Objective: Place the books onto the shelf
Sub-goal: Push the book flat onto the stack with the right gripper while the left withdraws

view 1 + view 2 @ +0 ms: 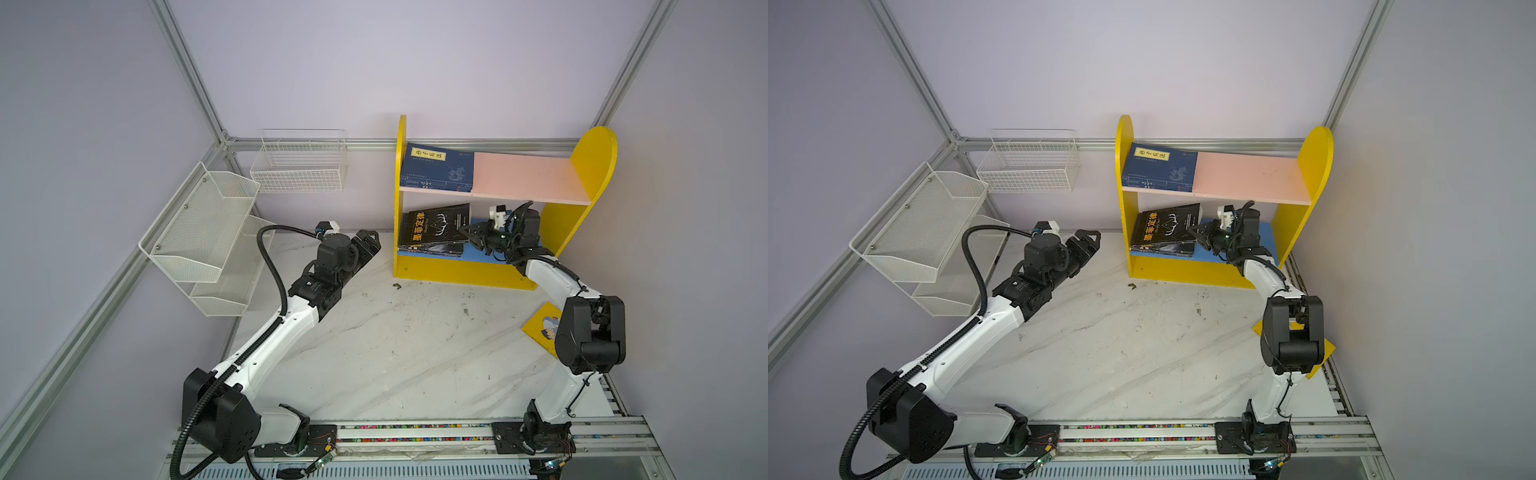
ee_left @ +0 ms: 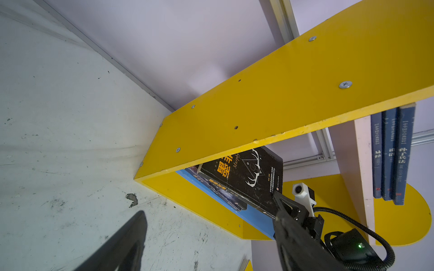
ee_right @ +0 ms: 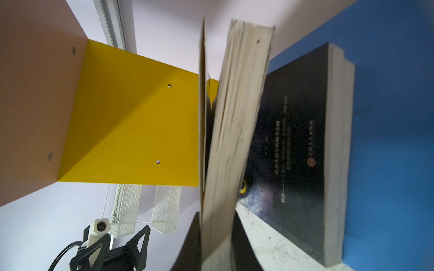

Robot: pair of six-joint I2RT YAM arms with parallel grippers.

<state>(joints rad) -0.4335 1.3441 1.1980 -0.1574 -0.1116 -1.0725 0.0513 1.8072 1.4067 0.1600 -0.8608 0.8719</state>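
Looking down in both top views, we find the small wooden bookshelf [image 1: 594,166] with yellow round-topped sides at one o'clock on the white marble-patterned tabletop [image 1: 415,353]. The right gripper [image 1: 471,233] is inside its lower tier, clenched on the black paperback [image 1: 434,226] with a yellow Chinese title and white antlers, gripping that book's three o'clock edge. In the right wrist view its black fingers [image 3: 244,239] squeeze the cream page block, and the thin front cover stands slightly apart from the pages. The book is tilted over a dark paperback [image 3: 293,140] with a yellow animal eye, which lies flat on the blue lower board [image 3: 387,117]; we cannot tell how many lie beneath. On the pink upper board [image 1: 528,174], at its nine o'clock end against the yellow side, navy paperbacks [image 1: 436,168] with yellow title labels are stacked flat; the left wrist view shows three spines. A yellow paperback [image 1: 542,328] with a cartoon figure lies on the tabletop at three o'clock, partly hidden by the right arm. The left gripper [image 1: 371,241] hangs at eleven o'clock, near the shelf's nine o'clock side, released, jaws spread wide with nothing between them. A white mesh tiered rack [image 1: 199,232] and a white wire basket [image 1: 299,166] hang on the walls at ten and eleven o'clock.
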